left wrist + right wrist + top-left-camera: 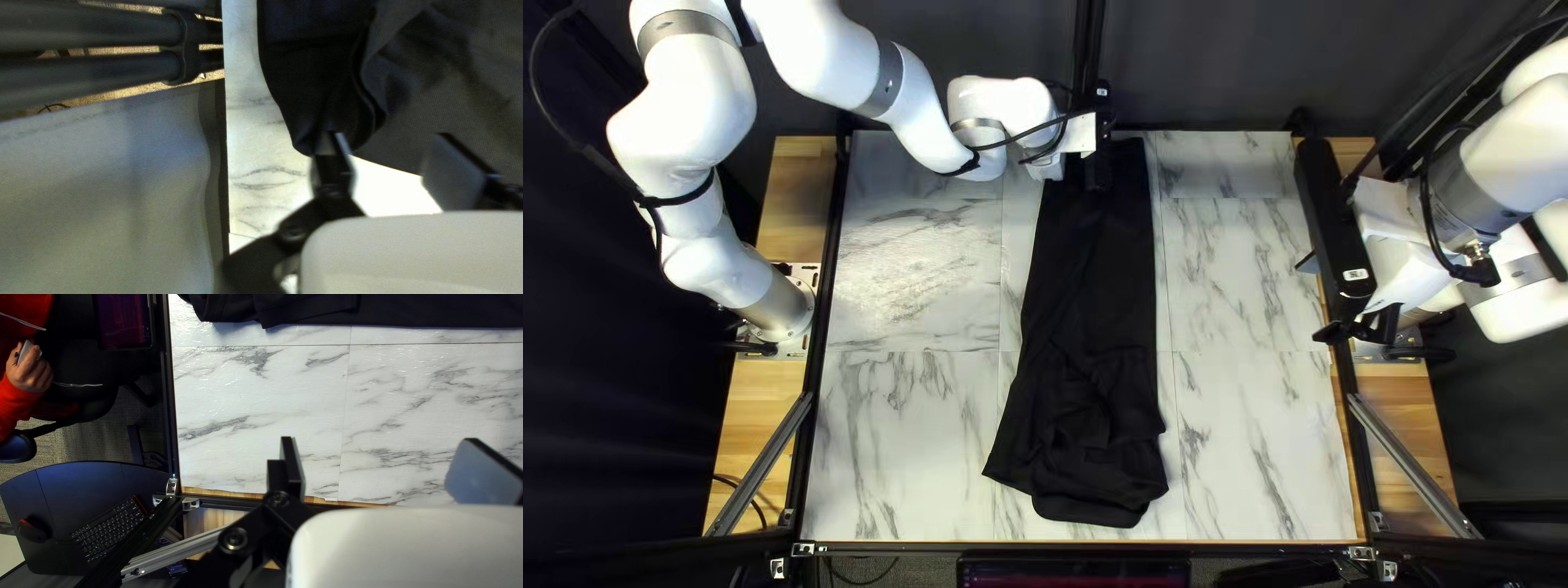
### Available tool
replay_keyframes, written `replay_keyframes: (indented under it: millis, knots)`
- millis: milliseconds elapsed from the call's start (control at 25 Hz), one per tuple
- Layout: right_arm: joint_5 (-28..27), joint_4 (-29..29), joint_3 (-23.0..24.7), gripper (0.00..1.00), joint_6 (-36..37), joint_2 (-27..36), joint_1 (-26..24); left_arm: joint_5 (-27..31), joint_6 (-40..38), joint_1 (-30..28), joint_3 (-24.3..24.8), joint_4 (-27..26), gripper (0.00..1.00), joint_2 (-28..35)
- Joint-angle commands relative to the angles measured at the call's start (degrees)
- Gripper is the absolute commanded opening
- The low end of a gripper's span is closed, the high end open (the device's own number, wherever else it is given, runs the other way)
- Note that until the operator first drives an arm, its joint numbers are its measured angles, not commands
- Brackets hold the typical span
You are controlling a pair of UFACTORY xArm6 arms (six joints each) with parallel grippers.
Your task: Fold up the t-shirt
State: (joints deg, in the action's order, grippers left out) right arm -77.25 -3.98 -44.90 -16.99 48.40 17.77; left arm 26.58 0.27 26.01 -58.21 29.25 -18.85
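Observation:
The black t-shirt [1100,283] lies as a long strip from the table's far edge toward its near edge, bunched and wrinkled at the near end. My left gripper [1097,180] is over its far end. In the left wrist view the left gripper [391,146] stands open, one finger by the corner of the shirt [316,71], with cloth ahead; whether they touch cannot be told. At the table's right edge, away from the cloth, is my right gripper [1320,297]. The right wrist view shows the right gripper [381,449] open over bare tabletop, the shirt [408,310] farther ahead.
Marble-patterned tabletop [1247,436] shows on both sides of the shirt. Dark frame bars [819,359] run along the table's edges. Beyond the near edge, a person's hand [30,367] holds a small object, beside a desk with a keyboard [109,528] and a mouse.

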Motion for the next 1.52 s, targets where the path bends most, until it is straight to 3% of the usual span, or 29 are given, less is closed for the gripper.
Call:
replay_keyframes:
  millis: [40, 200, 320, 440, 600, 800, 1000, 1520]
  knots:
    - [0.0, 0.0, 0.0, 1.00, 0.0, 0.0, 0.0, 1.6, -3.9, -1.8, 3.4, 3.4, 1.00, 3.1]
    - [0.0, 0.0, 0.0, 1.00, 0.0, 0.0, 0.0, 4.3, -11.3, -7.5, 14.2, 7.3, 1.00, 13.7]
    - [0.0, 0.0, 0.0, 1.00, 0.0, 0.0, 0.0, 8.0, -14.6, -13.1, 18.9, 7.5, 1.00, 19.6]
    - [0.0, 0.0, 0.0, 1.00, 0.0, 0.0, 0.0, 12.8, -17.6, -20.0, 21.5, 6.6, 1.00, 24.2]
    - [0.0, 0.0, 0.0, 1.00, 0.0, 0.0, 0.0, 16.5, -21.3, -28.6, 21.8, 5.5, 1.00, 25.4]
    - [0.0, 0.0, 0.0, 1.00, 0.0, 0.0, 0.0, 19.8, -28.2, -40.7, 18.0, 4.7, 1.00, 22.5]
    - [0.0, 0.0, 0.0, 1.00, 0.0, 0.0, 0.0, 22.3, -31.3, -47.9, 12.8, 4.8, 1.00, 19.3]
    - [0.0, 0.0, 0.0, 1.00, 0.0, 0.0, 0.0, 25.0, -35.4, -54.4, -0.6, 4.2, 1.00, 6.2]
